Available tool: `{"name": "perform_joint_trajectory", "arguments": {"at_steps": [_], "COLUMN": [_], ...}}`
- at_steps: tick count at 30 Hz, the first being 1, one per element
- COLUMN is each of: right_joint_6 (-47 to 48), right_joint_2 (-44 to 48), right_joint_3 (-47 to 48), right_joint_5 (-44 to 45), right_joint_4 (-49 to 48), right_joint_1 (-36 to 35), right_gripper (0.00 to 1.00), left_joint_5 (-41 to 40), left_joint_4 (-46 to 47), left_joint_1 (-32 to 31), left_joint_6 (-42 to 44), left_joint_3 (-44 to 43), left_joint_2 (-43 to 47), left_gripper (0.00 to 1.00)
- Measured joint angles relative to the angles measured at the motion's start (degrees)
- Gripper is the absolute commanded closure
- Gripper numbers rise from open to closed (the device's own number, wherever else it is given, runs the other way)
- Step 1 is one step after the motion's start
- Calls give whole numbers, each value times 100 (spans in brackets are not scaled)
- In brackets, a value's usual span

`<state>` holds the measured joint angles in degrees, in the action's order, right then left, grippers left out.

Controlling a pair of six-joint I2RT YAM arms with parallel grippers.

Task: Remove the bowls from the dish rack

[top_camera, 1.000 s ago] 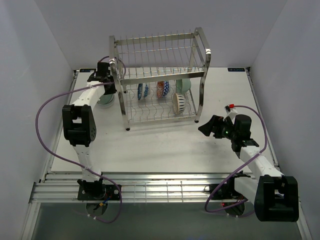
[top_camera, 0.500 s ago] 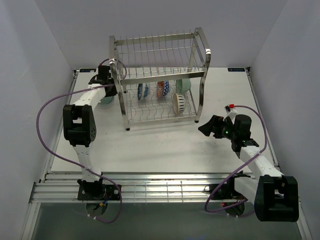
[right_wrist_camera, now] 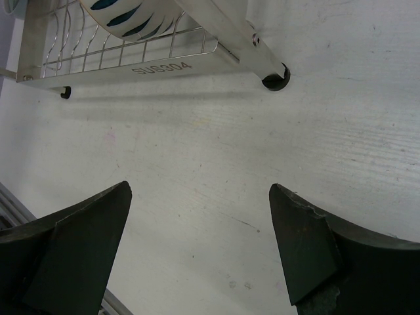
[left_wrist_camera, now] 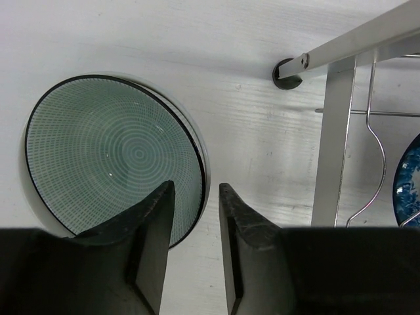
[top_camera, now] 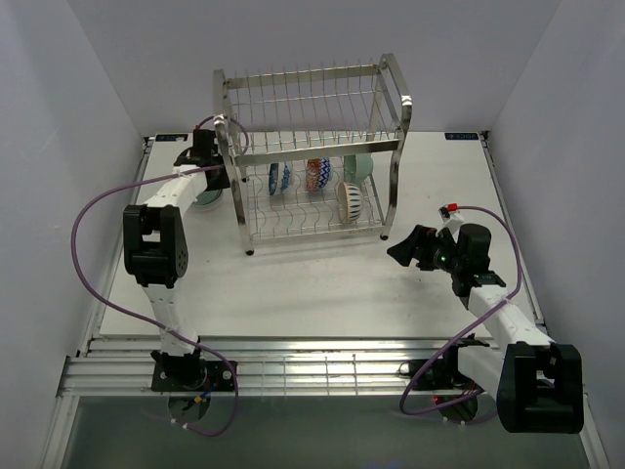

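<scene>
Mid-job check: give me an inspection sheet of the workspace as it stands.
Surface: white table, no spills seen.
Job's things: dish rack holds several bowls on its lower tier, upper tier bare; green bowl stands on the table left of it.
Clutter: nothing seen.
Grippers: left gripper straddles the green bowl's rim, grip unclear; right gripper open over table.
Cables: purple cables loop off both arms.
Surroundings: white walls.

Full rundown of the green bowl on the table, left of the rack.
The round ceramic-looking green bowl sits upright on the white table, left of the steel wire dish rack and apart from it. Glossy interior with fine concentric rings, thin dark rim, pale outer edge. Left end effector hangs over its rack-side rim, fingers apart; contact cannot be told.
</scene>
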<state>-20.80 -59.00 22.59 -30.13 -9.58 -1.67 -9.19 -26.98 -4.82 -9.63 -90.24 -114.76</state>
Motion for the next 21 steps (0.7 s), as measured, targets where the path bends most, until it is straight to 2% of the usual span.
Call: {"name": "perform_joint_trajectory", "arguments": {"at_steps": [8,13,21], "right_joint_6": [0,2,15], "right_joint_2": [0,0,0], "right_joint_3": [0,0,0], "right_joint_5": [2,9,96], "right_joint_4": [0,2,57], "right_joint_1": [0,0,0], "right_gripper": [9,9,9], "left_joint_5": [-118,-278,-422], "left_joint_4": [-61,-125,-177], "left_joint_1": [-9,-9,11], "left_joint_6": [2,17,-109], "left_joint_3": [61,116,660], "left_joint_2": [188,595,1547], "left_gripper": [50,47,44]}}
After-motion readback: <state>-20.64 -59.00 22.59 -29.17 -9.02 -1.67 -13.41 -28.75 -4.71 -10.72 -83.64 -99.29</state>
